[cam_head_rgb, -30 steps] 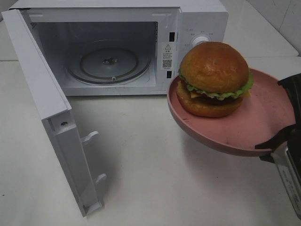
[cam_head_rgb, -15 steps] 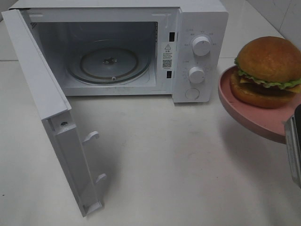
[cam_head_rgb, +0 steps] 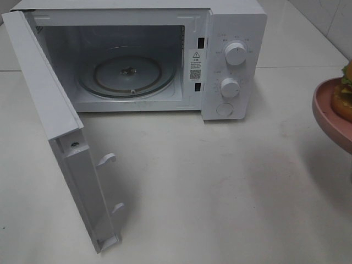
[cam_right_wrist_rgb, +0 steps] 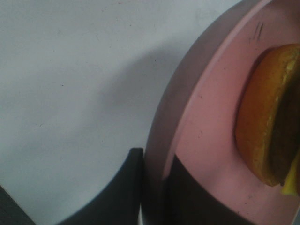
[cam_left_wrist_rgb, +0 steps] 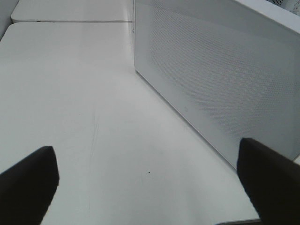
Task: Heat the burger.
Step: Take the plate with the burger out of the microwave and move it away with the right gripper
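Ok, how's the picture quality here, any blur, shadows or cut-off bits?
Exterior high view: sharp, evenly lit, burger and plate cropped at the frame edge. Right wrist view: soft close-up, plate casting a broad shadow on the table. Left wrist view: microwave slightly hazy.

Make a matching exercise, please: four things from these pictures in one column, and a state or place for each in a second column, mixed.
Things:
1. white microwave door
2. round glass turntable
3. orange-tan burger
4. left gripper

States or places:
A. on the salmon-pink round plate
B. jaws wide apart, holding nothing
C. swung open
D. inside the microwave, nothing on it

Pairs: 1-C, 2-D, 3-A, 4-B
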{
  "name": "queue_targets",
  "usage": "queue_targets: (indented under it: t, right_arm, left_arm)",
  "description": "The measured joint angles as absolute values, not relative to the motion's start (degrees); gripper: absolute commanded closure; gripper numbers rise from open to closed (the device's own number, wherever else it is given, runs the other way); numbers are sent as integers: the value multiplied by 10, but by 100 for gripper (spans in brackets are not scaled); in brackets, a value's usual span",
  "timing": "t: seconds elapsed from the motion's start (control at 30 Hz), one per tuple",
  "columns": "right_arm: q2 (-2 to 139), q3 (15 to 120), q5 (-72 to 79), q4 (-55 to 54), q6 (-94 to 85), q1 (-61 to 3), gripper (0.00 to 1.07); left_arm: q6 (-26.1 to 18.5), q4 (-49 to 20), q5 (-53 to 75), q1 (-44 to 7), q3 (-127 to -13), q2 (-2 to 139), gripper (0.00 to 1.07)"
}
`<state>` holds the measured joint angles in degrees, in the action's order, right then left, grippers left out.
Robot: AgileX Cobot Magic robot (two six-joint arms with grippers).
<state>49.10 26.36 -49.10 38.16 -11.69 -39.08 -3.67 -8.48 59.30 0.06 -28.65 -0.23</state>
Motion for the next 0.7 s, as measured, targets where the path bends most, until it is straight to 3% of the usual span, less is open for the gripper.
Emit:
queue_targets:
  t: [0.7]
  right_arm:
    - [615, 264, -545, 471, 269, -391, 107]
  left_arm:
    - [-37, -85, 593, 1, -286, -2, 9]
